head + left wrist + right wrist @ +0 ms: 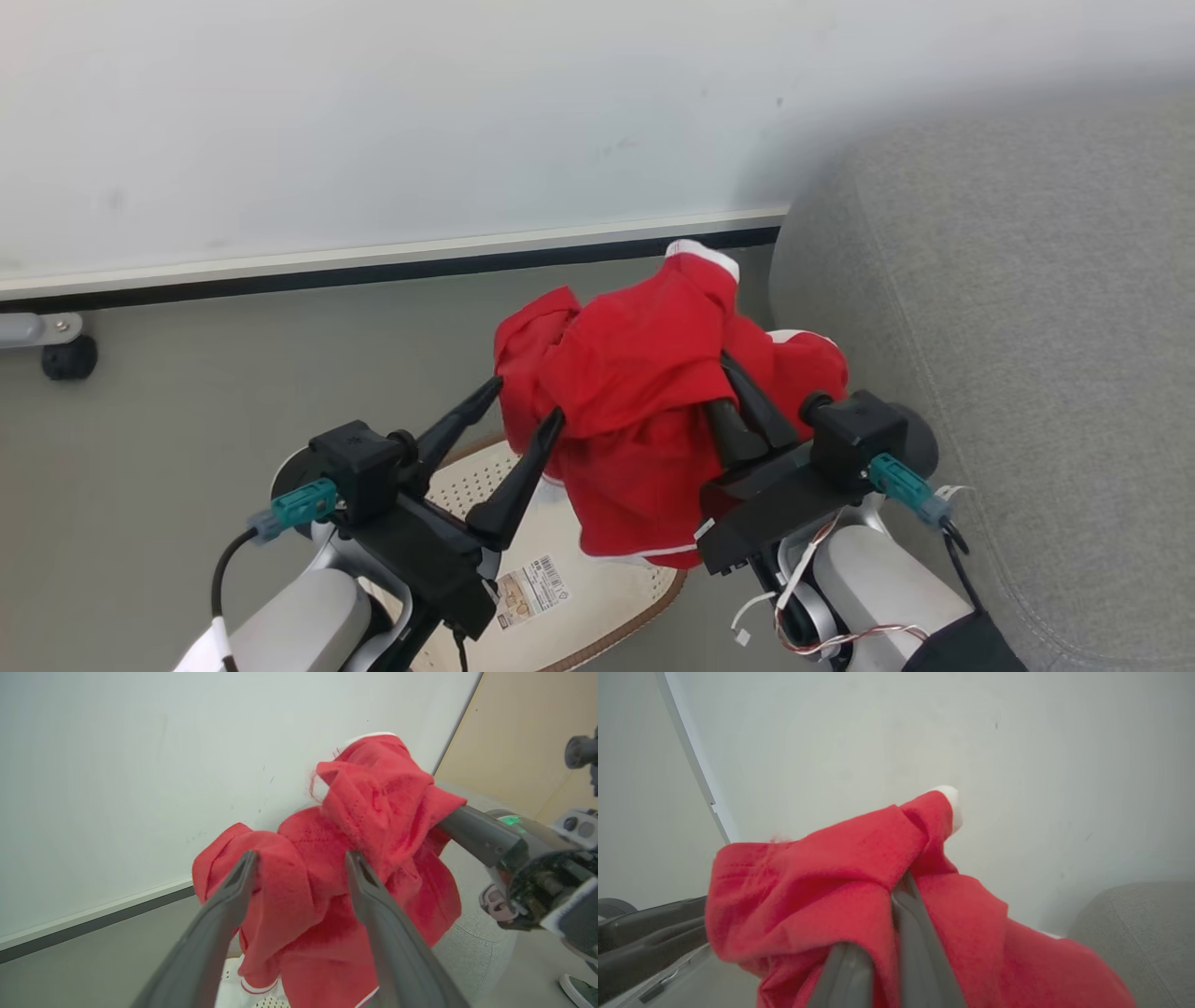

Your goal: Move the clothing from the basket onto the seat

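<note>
Head view: right gripper (pixel 724 378) clamped on the clothing (pixel 635 411), left gripper (pixel 527 397) spread apart. The seat (pixel 1027 327) lies to the robot's right, so the right arm is nearer.

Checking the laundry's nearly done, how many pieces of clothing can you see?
1: a red garment held up by the right claw above the basket, beside the sofa. It covers part of the basket, so more may be hidden.

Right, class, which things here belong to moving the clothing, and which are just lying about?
Job: soft red fabric garment; cream perforated plastic basket; light grey woven sofa.
Lying about: black caster wheel; white skirting strip; dark white-soled shoe.
</note>
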### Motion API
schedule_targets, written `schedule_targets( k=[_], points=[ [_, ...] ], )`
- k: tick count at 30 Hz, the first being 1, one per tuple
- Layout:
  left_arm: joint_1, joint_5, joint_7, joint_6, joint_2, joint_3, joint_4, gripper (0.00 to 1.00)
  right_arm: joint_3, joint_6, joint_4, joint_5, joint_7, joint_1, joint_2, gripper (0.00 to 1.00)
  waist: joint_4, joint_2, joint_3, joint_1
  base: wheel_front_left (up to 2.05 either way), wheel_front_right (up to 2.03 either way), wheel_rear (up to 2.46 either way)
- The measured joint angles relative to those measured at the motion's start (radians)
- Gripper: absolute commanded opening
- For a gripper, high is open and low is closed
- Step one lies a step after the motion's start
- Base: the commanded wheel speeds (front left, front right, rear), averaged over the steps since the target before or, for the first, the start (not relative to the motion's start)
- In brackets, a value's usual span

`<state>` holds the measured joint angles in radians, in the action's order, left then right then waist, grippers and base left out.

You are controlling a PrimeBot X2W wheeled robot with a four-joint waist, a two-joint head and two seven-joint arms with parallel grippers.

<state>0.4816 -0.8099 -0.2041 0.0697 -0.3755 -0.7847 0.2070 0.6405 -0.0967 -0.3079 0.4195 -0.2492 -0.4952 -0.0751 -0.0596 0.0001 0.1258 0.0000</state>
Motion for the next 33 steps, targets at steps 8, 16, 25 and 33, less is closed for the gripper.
schedule_targets(
  k=[8, 16, 25, 33],
  points=[
    [-0.034, 0.0, 0.0, -0.009, -0.031, 0.002, -0.018, 1.0, -0.037, 0.0, 0.073, -0.035, 0.0, 0.029, -0.036, 0.0, -0.056, 0.0, 0.003, 0.0, 0.0, 0.0, 0.0],
    [-0.059, 0.002, -0.001, -0.019, -0.059, 0.005, -0.043, 1.0, -0.069, -0.001, 0.151, -0.059, 0.0, 0.065, -0.068, 0.0, -0.124, 0.0, 0.004, 0.0, 0.0, 0.0, 0.0],
    [-0.081, 0.021, -0.011, -0.022, -0.09, 0.005, -0.122, 1.0, -0.112, -0.009, 0.25, -0.108, 0.0, 0.075, -0.117, 0.0, -0.202, 0.0, 0.008, 0.0, 0.0, 0.0, 0.0],
    [-0.084, 0.059, -0.018, -0.03, -0.114, 0.005, -0.205, 1.0, -0.154, -0.01, 0.37, -0.149, -0.003, 0.11, -0.162, 0.0, -0.295, 0.0, 0.01, 0.0, 0.0, 0.0, 0.0]
  ],
)
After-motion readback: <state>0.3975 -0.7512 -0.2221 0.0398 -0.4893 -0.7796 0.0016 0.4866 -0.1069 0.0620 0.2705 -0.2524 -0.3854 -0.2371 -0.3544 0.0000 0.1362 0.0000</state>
